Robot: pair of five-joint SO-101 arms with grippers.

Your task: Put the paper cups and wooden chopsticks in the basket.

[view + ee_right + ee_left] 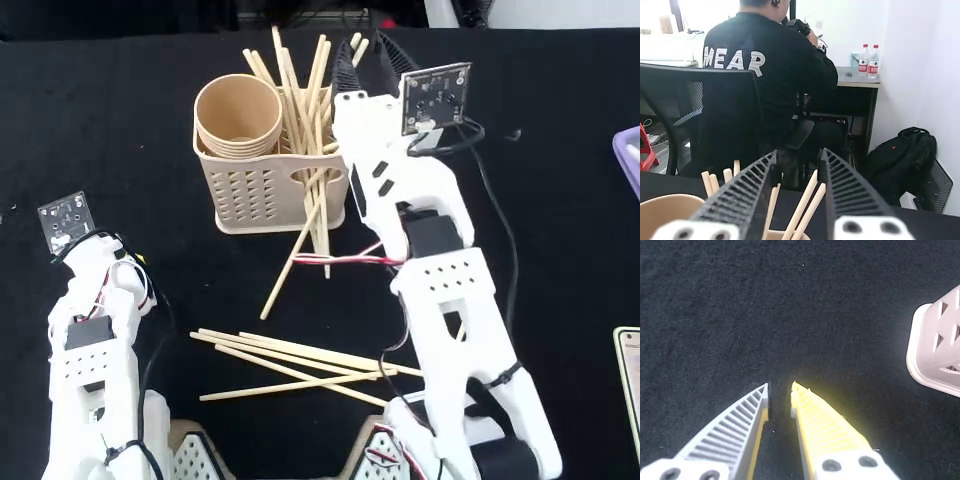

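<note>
Loosely, slim chopsticks (wooden) fill slotted basket.

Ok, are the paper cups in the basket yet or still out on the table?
In: the stacked paper cups stand upright inside the basket, rims above its wall.

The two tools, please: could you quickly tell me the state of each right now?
Left tool: slightly open, empty.
Right tool: open, with chopsticks standing between its jaws, not clamped.
</note>
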